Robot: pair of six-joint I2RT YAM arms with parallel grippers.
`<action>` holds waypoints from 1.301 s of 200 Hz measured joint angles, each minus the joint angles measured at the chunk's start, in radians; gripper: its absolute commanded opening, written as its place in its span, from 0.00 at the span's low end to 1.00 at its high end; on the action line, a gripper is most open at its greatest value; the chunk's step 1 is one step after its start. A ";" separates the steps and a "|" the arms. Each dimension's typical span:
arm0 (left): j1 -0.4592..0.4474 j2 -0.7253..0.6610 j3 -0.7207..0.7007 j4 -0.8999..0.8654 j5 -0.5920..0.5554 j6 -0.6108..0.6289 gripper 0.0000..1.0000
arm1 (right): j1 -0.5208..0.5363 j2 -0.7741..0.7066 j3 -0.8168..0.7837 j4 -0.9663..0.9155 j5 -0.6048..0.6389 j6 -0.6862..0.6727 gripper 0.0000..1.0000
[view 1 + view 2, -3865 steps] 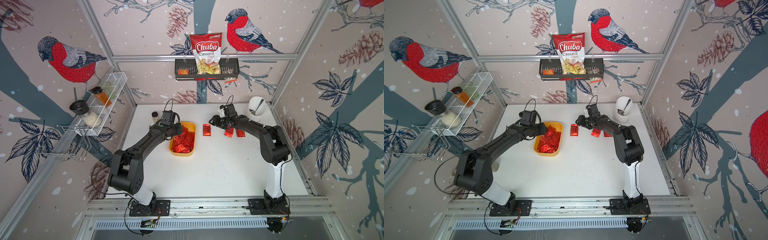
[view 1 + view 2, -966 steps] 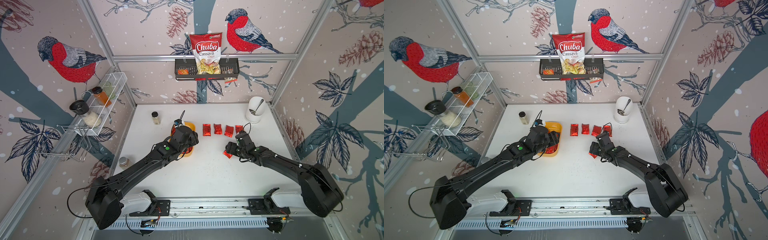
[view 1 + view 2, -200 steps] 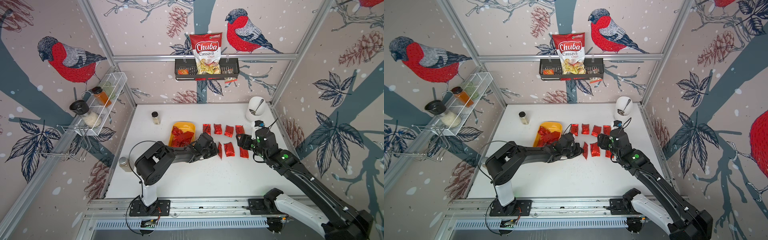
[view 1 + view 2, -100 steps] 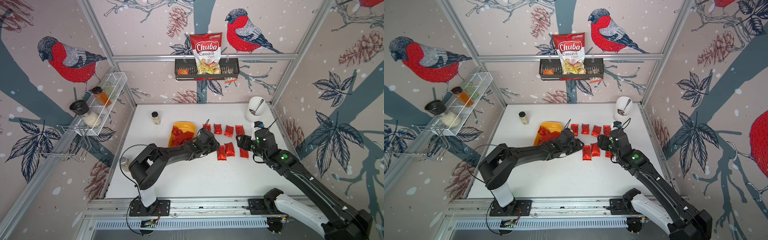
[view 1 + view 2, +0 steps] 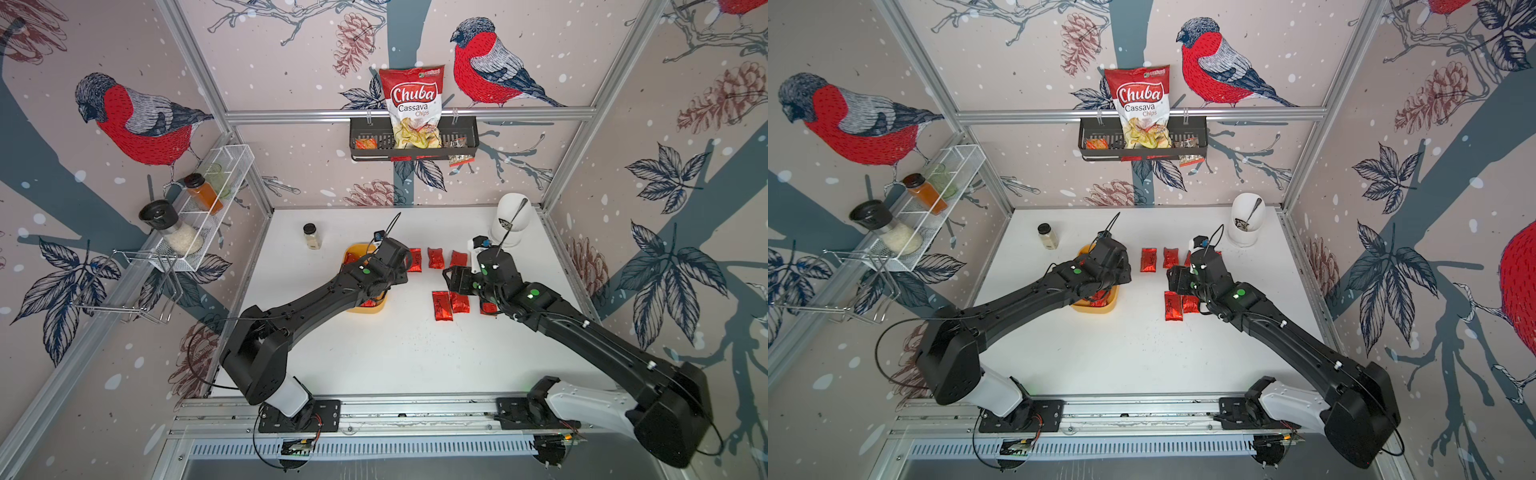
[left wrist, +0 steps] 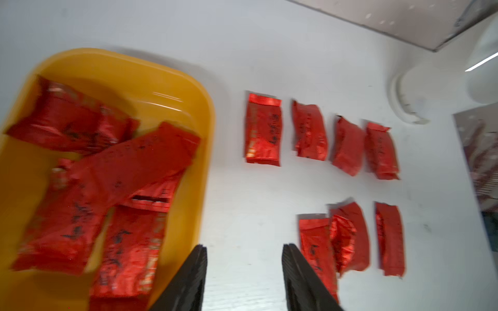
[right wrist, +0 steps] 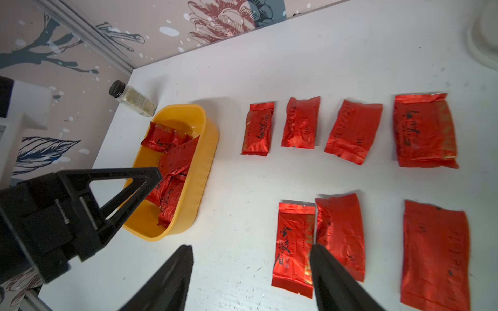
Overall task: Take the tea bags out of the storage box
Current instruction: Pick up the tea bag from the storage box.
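Left gripper (image 6: 244, 249) and right gripper (image 7: 250, 247) both gape empty. Mid-frame in a top view, the storage box (image 5: 365, 310) holds overlapping tea bags (image 6: 107, 172); one pinch could drag several.

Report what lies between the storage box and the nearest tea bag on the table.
Only bare tabletop separates the storage box from that tea bag, per both wrist views.

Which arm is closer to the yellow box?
Left. The left gripper hangs right at the box rim, jaws open. The right gripper is farther off, over the table by the tea bags laid out beside the box.
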 measured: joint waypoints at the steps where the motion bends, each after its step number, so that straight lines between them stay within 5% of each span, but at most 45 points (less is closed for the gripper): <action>1: 0.006 -0.002 -0.004 -0.002 -0.001 0.003 0.53 | 0.002 0.004 0.002 0.002 0.000 0.000 0.73; 81: 0.226 0.062 -0.013 -0.050 -0.036 0.130 0.44 | 0.113 0.364 0.283 0.036 -0.056 -0.032 0.70; 141: 0.173 0.213 0.027 -0.062 -0.043 0.203 0.45 | 0.113 0.401 0.301 0.035 -0.076 -0.047 0.69; 260: 0.047 0.468 0.222 -0.212 -0.388 0.373 0.43 | 0.036 0.309 0.225 0.039 -0.140 -0.053 0.70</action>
